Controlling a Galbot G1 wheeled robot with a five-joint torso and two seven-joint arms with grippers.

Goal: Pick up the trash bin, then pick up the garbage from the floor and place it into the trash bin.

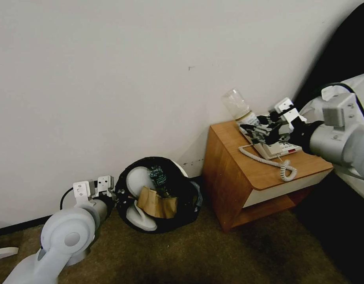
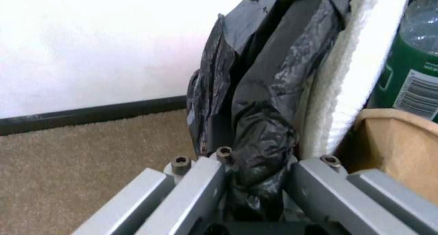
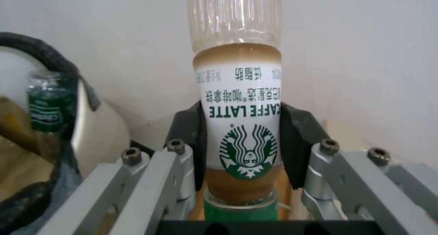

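Note:
The trash bin (image 1: 184, 197), white with a black bag liner, hangs tilted beside the wall, its mouth turned toward me. My left gripper (image 1: 112, 196) is shut on its bagged rim (image 2: 260, 125). Inside lie white slippers (image 1: 136, 179), a green-labelled plastic bottle (image 1: 159, 177) and a brown cardboard piece (image 1: 156, 203). My right gripper (image 1: 256, 129) is shut on a caffe latte bottle (image 1: 238, 105), holding it over the wooden nightstand (image 1: 237, 173). The black pads (image 3: 296, 139) clamp the bottle's label (image 3: 239, 108), cap end toward the wrist.
A white corded phone (image 1: 277, 150) sits on the nightstand under my right gripper, its coiled cord (image 1: 286, 167) trailing forward. The wall stands close behind. Brown carpet (image 1: 213, 256) lies open in front. A dark bed edge (image 1: 343, 51) rises at the far right.

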